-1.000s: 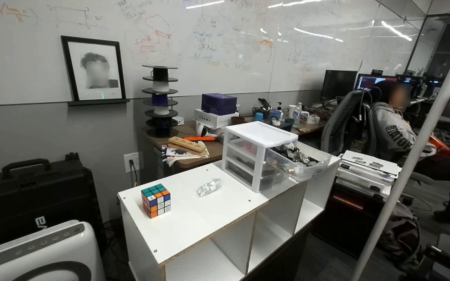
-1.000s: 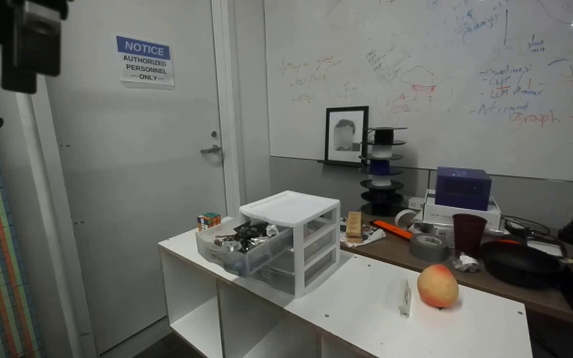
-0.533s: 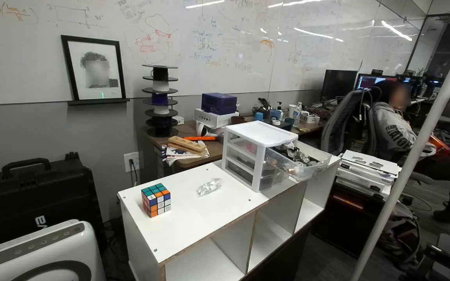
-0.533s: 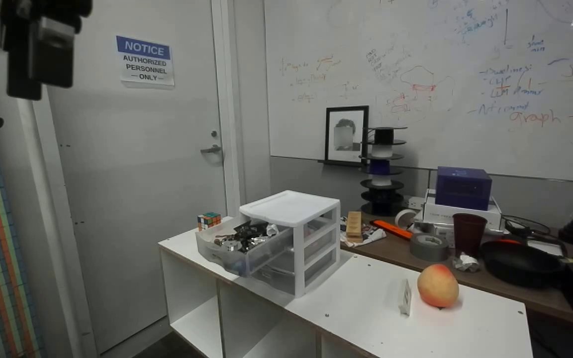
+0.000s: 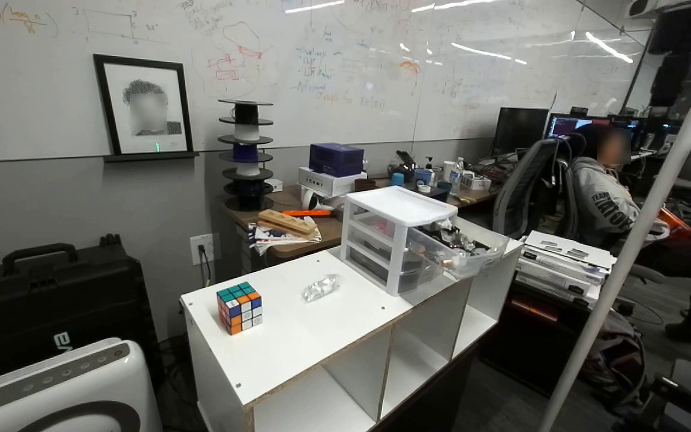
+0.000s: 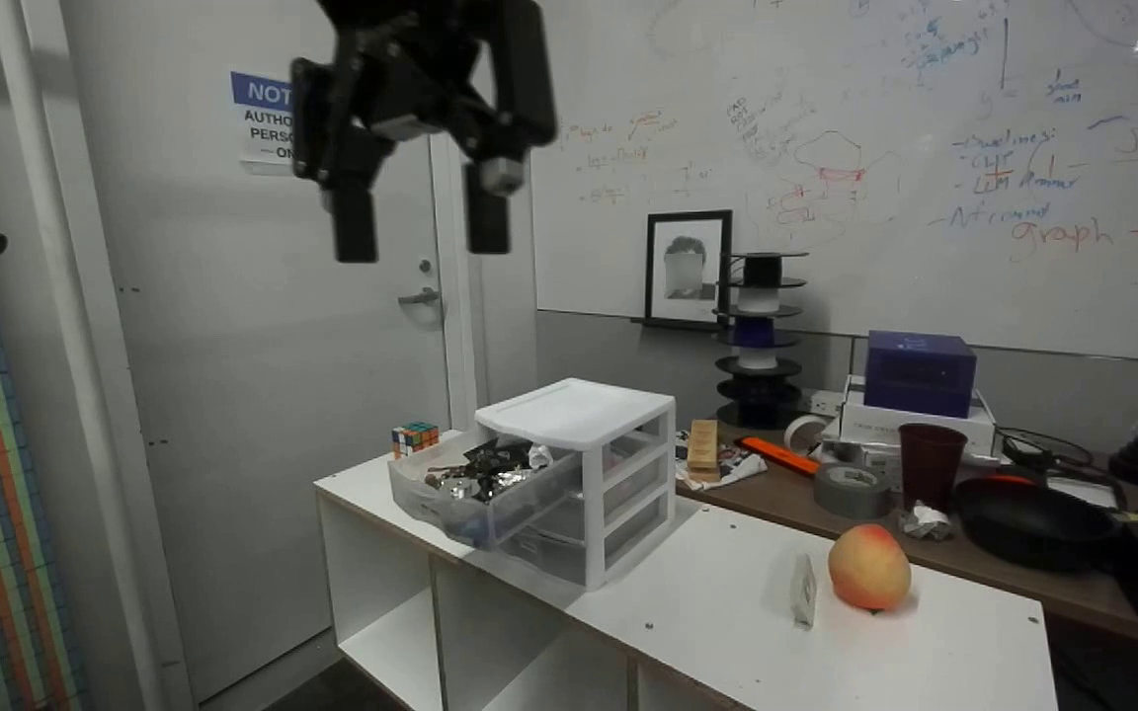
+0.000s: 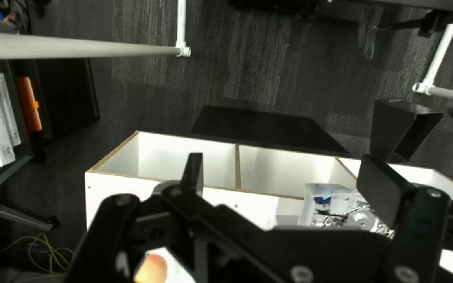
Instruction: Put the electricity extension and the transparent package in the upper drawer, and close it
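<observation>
The transparent package (image 5: 321,288) lies on the white shelf top (image 5: 297,342), between the puzzle cube and the drawer unit (image 5: 399,207). The upper drawer (image 5: 492,261) is pulled well out and holds a jumble of dark and silvery items; it also shows in an exterior view (image 6: 436,506) and the wrist view (image 7: 308,208). A small thin white upright piece (image 6: 804,592), possibly the electricity extension, stands beside a peach. My gripper (image 6: 421,247) is open and empty, high above the drawer unit; its fingers stand wide apart in the wrist view (image 7: 285,173).
The puzzle cube (image 5: 240,308) stands near the shelf's end. The peach (image 6: 870,568) stands at the opposite end; it also shows in the wrist view (image 7: 152,269). A brown desk with a pan (image 6: 1033,523) and a cup (image 6: 930,464) runs behind the shelf. A white pole (image 5: 639,228) rises in front.
My gripper has moved from the upper left corner toward the middle of an exterior view and turned, so both fingers show apart. A dark arm part has come into an exterior view's top right. The objects have not moved.
</observation>
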### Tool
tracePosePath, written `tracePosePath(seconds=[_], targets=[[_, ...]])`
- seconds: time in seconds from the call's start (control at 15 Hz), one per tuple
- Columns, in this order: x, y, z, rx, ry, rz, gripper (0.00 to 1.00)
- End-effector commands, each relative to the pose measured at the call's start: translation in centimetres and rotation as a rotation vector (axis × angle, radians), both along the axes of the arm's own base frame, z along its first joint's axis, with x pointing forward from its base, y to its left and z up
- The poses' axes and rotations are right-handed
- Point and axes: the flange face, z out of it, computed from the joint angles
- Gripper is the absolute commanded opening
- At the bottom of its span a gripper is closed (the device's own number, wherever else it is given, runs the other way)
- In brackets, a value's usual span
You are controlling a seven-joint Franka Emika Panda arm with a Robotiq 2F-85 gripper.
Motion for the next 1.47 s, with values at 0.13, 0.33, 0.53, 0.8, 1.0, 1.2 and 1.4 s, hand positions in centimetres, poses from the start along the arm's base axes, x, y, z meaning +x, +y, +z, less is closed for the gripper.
tracePosePath(seconds=[0.13, 0.33, 0.53, 0.8, 1.0, 1.2, 1.4], targets=[[7.7, -6.0, -6.2, -0.086, -0.02, 0.15, 1.0], [11.8, -7.9, -11.7, -0.113, -0.046, 0.141, 1.0], [16.1, -8.3, -16.0, -0.114, -0.077, 0.118, 1.0], [22.0, -8.3, -18.5, -0.067, -0.161, 0.054, 1.0], [25.8, -8.6, -19.5, -0.03, -0.19, 0.015, 1.0], [28.2, -9.6, -20.6, -0.011, -0.216, -0.012, 1.0], [29.5, -10.6, -22.9, 0.022, -0.197, -0.019, 1.0]])
